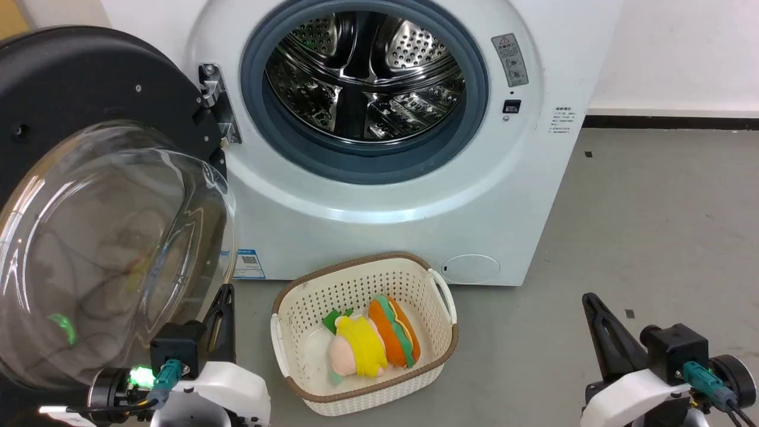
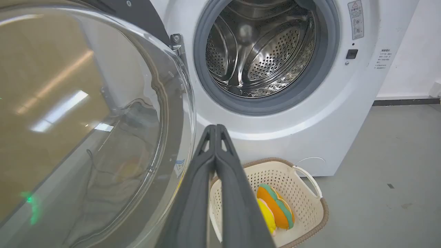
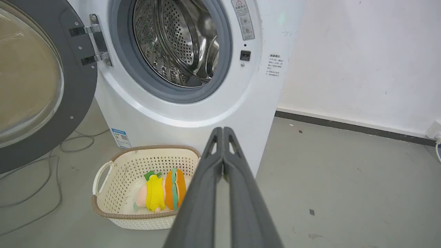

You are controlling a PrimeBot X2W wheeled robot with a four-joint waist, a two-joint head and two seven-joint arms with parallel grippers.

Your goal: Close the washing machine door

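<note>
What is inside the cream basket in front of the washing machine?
In the basket lie a yellow and pink plush toy and, beside it, an orange plush toy with green stripes. The basket floor under them is bare.

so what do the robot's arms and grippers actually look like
Both the left gripper and right gripper have two long dark grey fingers tapering to a point, with triangular cut-outs near the tips. Each sits on a black block with a teal plug and cable, on a glossy white arm shell. A green light glows on the left wrist.
</note>
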